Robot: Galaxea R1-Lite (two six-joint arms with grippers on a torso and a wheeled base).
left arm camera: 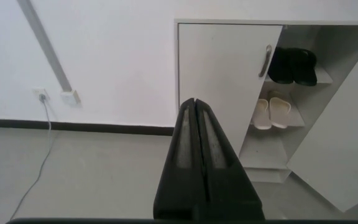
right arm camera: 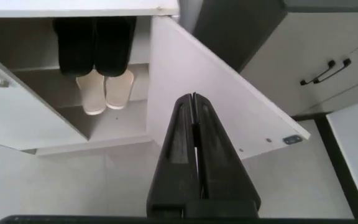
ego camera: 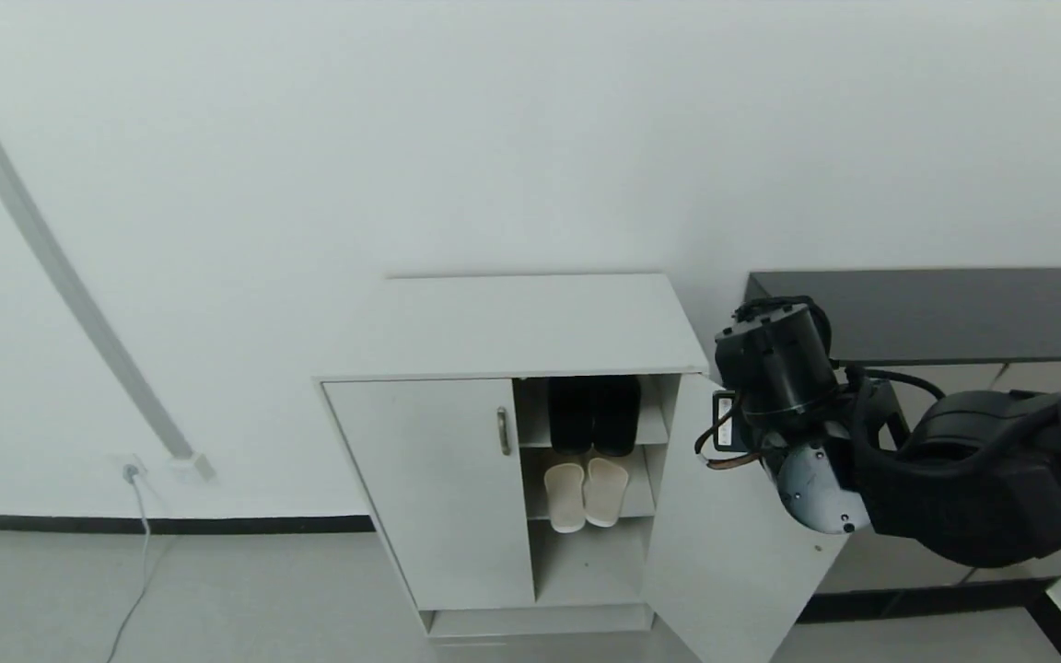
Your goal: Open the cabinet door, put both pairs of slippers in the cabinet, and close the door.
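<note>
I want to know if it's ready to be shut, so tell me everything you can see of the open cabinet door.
The open door is a plain flat white panel, seemingly laminated board, hinged on the right side of the cabinet and swung far outward, standing upright. Its inner face shows, with no handle visible and a small fitting near one free corner. The shut right pincer hangs just in front of it; whether they touch cannot be told.

The right arm (ego camera: pixel 954 479) is extended forward; the left hand (left arm camera: pixel 195 106) and the right hand (right arm camera: pixel 193 99) are each pressed closed on nothing.
</note>
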